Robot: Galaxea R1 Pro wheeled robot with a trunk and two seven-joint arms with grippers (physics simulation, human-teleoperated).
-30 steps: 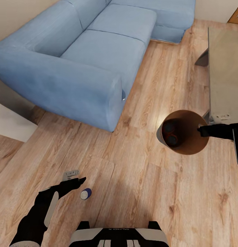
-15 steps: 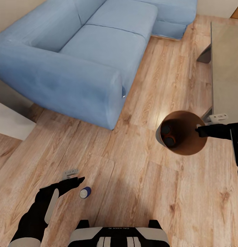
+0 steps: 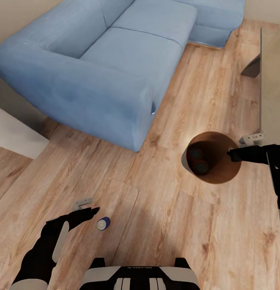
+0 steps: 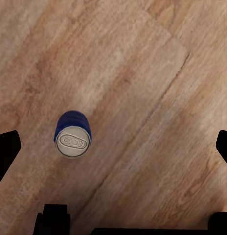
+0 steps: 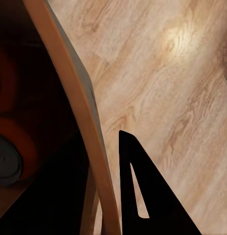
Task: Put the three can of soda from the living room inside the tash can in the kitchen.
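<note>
- Bin (image 3: 224,177) (grey outside, brown inside) sat on the wood floor (image 3: 156,209) at about 3 o'clock in the head view, with two orange cans (image 3: 198,160) lying in the bottom.
- Right gripper (image 3: 232,154) was clamped on the bin's rim at its 3 o'clock side, one finger (image 5: 143,196) outside the wall.
- Dark blue can (image 3: 102,223) stood on the floor at 7 o'clock, just beside the left gripper (image 3: 89,209), whose jaws were spread wide and empty.
- Blue sofa (image 3: 107,68) filled the 11 o'clock area.
</note>
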